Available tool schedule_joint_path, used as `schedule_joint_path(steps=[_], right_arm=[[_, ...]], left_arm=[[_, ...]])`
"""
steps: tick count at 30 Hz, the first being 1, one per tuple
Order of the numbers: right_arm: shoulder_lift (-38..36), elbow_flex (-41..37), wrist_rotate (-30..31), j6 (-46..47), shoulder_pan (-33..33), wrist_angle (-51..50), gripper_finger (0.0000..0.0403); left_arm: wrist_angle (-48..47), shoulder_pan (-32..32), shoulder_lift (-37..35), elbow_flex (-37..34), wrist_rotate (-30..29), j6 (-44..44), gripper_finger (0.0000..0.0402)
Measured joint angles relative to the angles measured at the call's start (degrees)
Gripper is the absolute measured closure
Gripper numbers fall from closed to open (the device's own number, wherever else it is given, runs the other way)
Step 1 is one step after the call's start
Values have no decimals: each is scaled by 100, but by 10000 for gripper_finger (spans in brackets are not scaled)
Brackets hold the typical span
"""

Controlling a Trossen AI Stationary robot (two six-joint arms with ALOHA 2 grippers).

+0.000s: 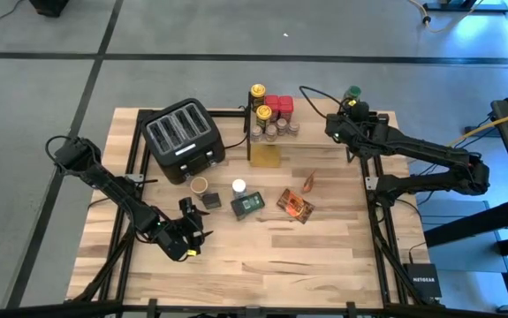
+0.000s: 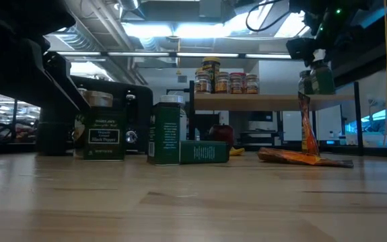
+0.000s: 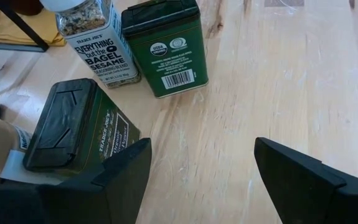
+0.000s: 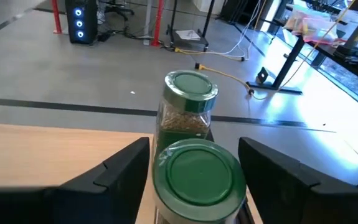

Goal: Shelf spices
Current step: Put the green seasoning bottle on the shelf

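Note:
The shelf [image 2: 267, 102] bears several spice jars [image 1: 274, 110] at its left end and two green-lidded jars at its right end. My right gripper [image 4: 194, 146] is open at the shelf's right end, its fingers on either side of the nearer green-lidded jar [image 4: 197, 177]. The other green-lidded jar [image 4: 190, 99] stands just beyond it. My left gripper [image 3: 203, 174] hovers open over the table's near left part, beside an upright dark tin [image 3: 73, 134]. A bagel-seasoning jar [image 3: 98, 43] and a green tin [image 3: 163, 50] sit beyond it.
A black toaster [image 1: 183, 139] stands at the far left. A tan-lidded jar [image 1: 200, 185] and two orange foil packets [image 1: 295, 206] are on the table's middle, and something yellow [image 1: 267, 156] lies under the shelf. Bare wood stretches along the near edge.

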Motion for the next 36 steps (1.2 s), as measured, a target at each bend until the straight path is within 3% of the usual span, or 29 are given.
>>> schedule_joint_path(steps=[7, 13, 16, 19, 24, 31, 36], right_arm=[[-13, 39, 18, -508, 13, 80, 139], [-105, 568, -257, -1120, 15, 97, 138], [-140, 904, -657, -1363, 17, 89, 138], [-153, 1225, -1553, -1460, 22, -155, 138], [-149, 1604, -2790, -772, 235, -1145, 137], [-131, 1667, -2898, 481, 899, -2611, 137], [-127, 1160, -2822, 904, 1068, -2771, 137]], left_arm=[[0, 0, 0, 0, 2, -22, 123], [-2, 0, 0, 0, 1, -3, 123], [-4, 0, -1, 0, 2, -8, 123], [-5, 0, 0, 0, 2, -22, 123], [-7, 0, -1, 0, 4, -39, 123], [-6, -9, -2, -1, 4, -62, 123], [-7, -9, -2, -2, 4, -68, 123]])
